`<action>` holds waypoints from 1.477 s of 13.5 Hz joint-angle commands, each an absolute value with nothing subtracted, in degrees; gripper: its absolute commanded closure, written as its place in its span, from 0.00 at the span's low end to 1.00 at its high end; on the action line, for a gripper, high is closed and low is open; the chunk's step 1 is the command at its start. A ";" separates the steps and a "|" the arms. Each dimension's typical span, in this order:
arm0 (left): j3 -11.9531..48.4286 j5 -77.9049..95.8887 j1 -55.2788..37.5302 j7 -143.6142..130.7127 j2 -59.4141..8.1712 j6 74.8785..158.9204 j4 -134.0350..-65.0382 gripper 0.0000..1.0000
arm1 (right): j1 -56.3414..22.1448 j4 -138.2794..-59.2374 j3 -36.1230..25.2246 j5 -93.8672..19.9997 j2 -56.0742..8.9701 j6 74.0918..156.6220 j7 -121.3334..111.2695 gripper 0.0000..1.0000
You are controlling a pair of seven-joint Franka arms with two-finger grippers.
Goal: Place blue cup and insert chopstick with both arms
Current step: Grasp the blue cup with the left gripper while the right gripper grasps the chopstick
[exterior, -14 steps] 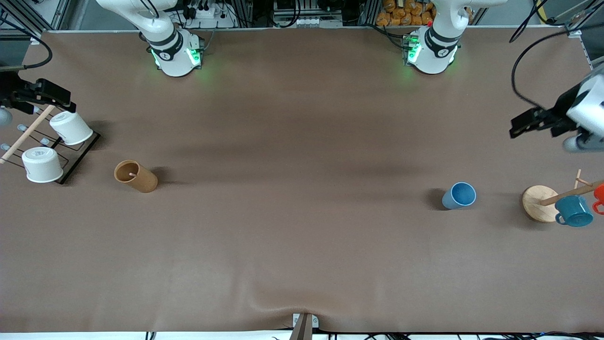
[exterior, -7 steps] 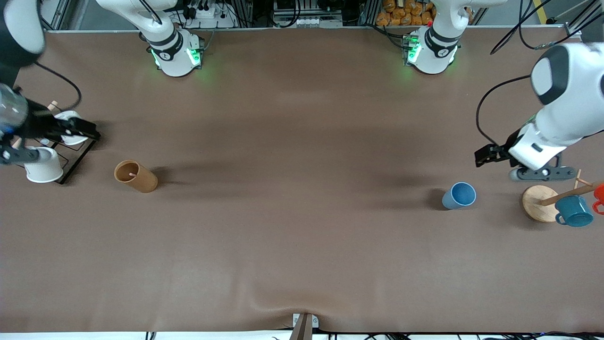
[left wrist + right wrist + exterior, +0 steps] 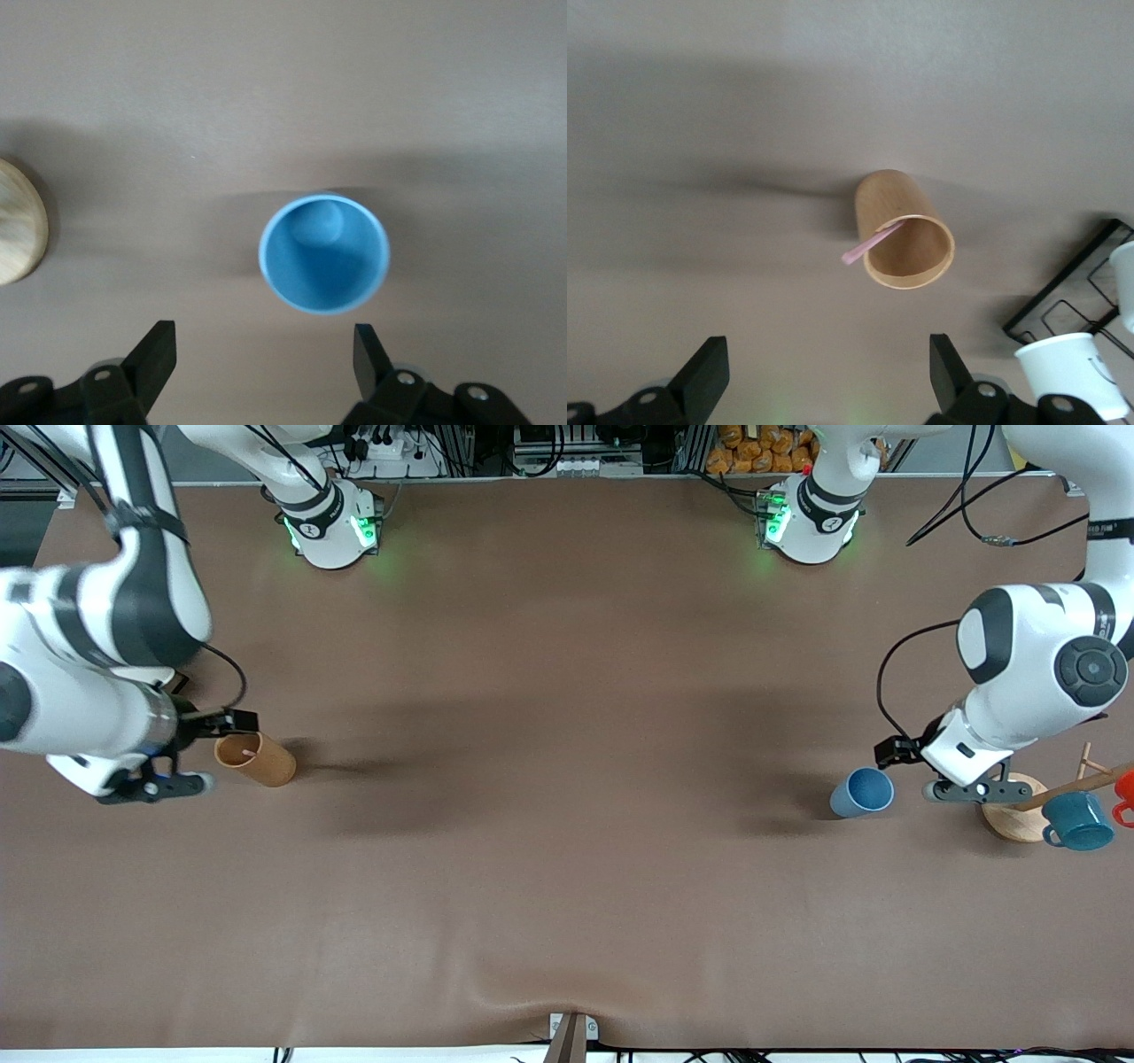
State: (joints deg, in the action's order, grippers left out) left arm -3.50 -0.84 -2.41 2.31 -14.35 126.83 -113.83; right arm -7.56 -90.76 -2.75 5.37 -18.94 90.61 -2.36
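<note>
The blue cup (image 3: 862,792) stands open end up toward the left arm's end of the table; the left wrist view looks down into it (image 3: 323,254). My left gripper (image 3: 889,753) is open and empty just beside and above the cup (image 3: 263,345). The pale-pink chopstick (image 3: 249,752) leans inside a brown cylindrical cup (image 3: 255,756) toward the right arm's end, its tip poking over the rim (image 3: 873,243). My right gripper (image 3: 237,722) is open and empty, just above and beside the brown cup (image 3: 905,232), as the right wrist view shows (image 3: 828,354).
A mug tree with a round wooden base (image 3: 1010,815) holds a teal mug (image 3: 1076,821) and a red mug (image 3: 1125,788) beside the blue cup; its base shows in the left wrist view (image 3: 18,232). A black wire rack (image 3: 1063,301) with white cups (image 3: 1072,372) stands near the brown cup.
Both arms have swung in from the table's ends. The left gripper has come down beside the blue cup. The right gripper has moved from the wire rack to the brown cup.
</note>
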 commanded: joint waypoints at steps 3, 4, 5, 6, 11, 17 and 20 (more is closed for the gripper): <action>-3.16 -2.11 -1.41 2.72 -18.45 131.91 -113.38 0.22 | -9.14 -91.32 -3.16 10.02 -23.37 91.84 -2.29 0.00; -3.16 -1.85 -1.32 2.72 -19.50 133.32 -113.38 0.25 | -8.97 -91.32 -3.16 10.02 -24.16 91.93 -2.29 0.00; -3.16 -1.67 -1.32 2.64 -20.21 134.03 -113.38 0.27 | -8.96 -91.41 -3.16 10.02 -24.69 92.11 -2.29 0.00; -3.16 -1.50 -1.32 2.64 -20.74 134.21 -113.29 0.30 | -8.88 -91.41 -3.16 10.02 -25.05 92.37 -2.29 0.00; -3.08 0.60 -1.41 1.67 -22.41 135.53 -113.29 0.74 | -8.53 -91.41 -3.16 10.02 -26.63 92.99 -1.50 0.15; -0.89 2.02 -2.98 1.67 -21.98 133.16 -112.07 1.00 | -8.44 -91.32 -3.25 10.02 -27.42 93.69 -0.18 0.41; 3.50 1.85 -3.08 1.41 -20.66 123.09 -105.85 1.00 | -8.26 -91.32 -3.25 10.02 -27.51 94.13 -0.18 0.62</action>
